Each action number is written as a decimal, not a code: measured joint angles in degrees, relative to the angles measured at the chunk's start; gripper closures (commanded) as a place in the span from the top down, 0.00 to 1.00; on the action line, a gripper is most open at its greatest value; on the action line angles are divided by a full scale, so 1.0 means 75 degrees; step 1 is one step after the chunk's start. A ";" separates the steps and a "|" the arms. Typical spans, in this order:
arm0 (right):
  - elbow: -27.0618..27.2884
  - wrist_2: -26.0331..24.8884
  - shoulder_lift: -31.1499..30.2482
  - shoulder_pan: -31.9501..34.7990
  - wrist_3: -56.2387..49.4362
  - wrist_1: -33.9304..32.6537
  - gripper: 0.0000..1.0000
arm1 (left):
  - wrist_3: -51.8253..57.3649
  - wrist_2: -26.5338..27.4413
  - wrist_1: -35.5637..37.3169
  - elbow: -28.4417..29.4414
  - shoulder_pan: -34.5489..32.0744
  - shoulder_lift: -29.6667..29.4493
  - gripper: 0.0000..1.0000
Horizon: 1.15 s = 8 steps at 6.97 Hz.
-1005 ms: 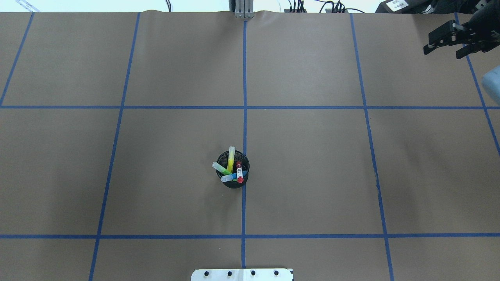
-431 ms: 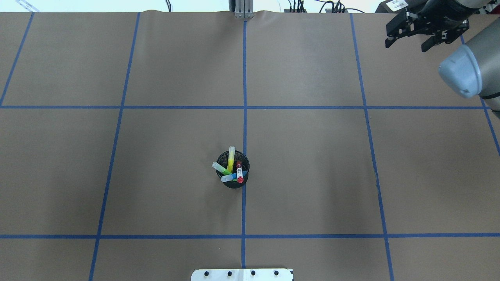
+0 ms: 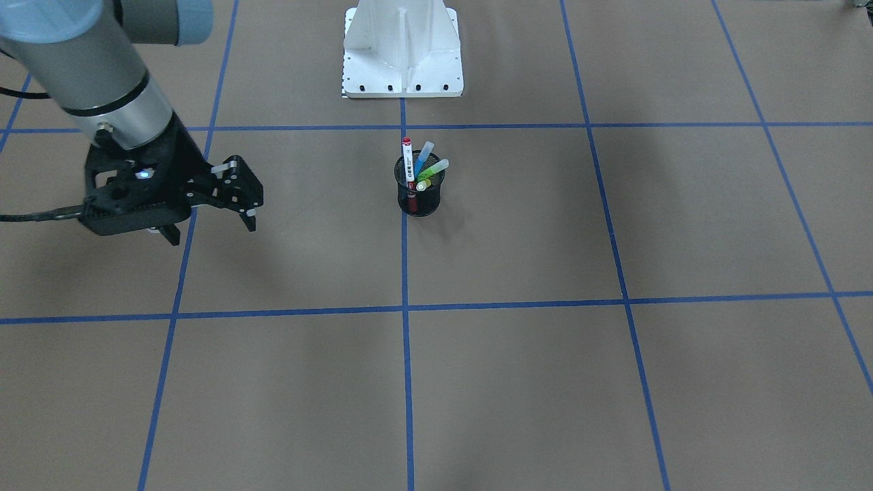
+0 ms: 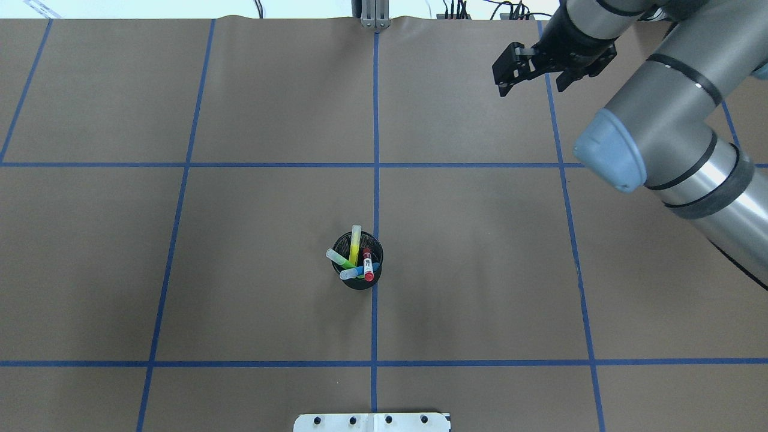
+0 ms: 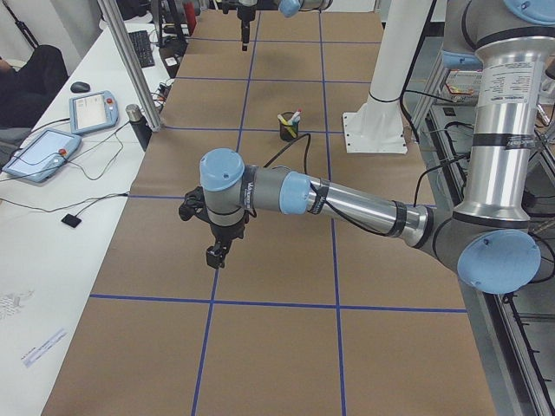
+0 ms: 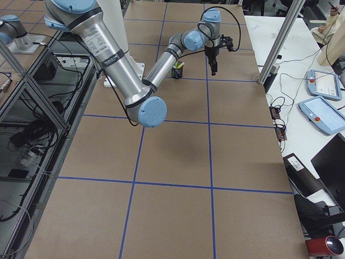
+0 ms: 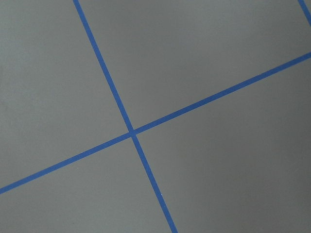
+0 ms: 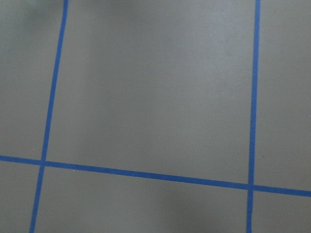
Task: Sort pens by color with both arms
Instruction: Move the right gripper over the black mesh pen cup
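All four pens stand together in the cup [image 4: 359, 283], none sorted yet. The yellow pen [image 4: 354, 245] leans away from me, the green pen [image 4: 339, 259] to my left, and the blue pen [image 4: 354, 273] and red-capped pen [image 4: 367, 264] rest on the rim nearest me. They lean because the cup is wider than they are, and that splay leaves each top free, so I judge they can be pinched from above one at a time. My right pincer [image 4: 533, 84] hangs above the table [image 4: 480, 240] well apart from the cup, beyond it and off to my right, its two fingers spread wide with nothing between them. I take that as the right stance, since it has to slip over a slim pen top. My left pincer [image 5: 215, 252] is far from the cup on its other side, pointing down over bare table, and its fingers are wide apart. With one arm on each side of the cup, each can take its own colours without crossing the other.
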 measured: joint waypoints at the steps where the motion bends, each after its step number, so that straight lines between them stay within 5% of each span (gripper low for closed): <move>1: -0.0011 -0.0173 0.0282 -0.0314 -0.0037 -0.0035 0.99 | -0.0001 -0.0001 0.0003 0.0018 0.0006 0.0030 0.99; 5: -0.0449 -0.0626 0.1432 -0.1518 -0.0021 -0.0094 0.99 | -0.0001 -0.0001 0.0008 0.0051 0.0014 0.0176 0.99; 8: -0.1692 -0.0661 0.2432 -0.1986 -0.0941 -0.0141 0.99 | -0.0184 -0.0011 0.0012 0.0043 0.0014 0.0231 0.99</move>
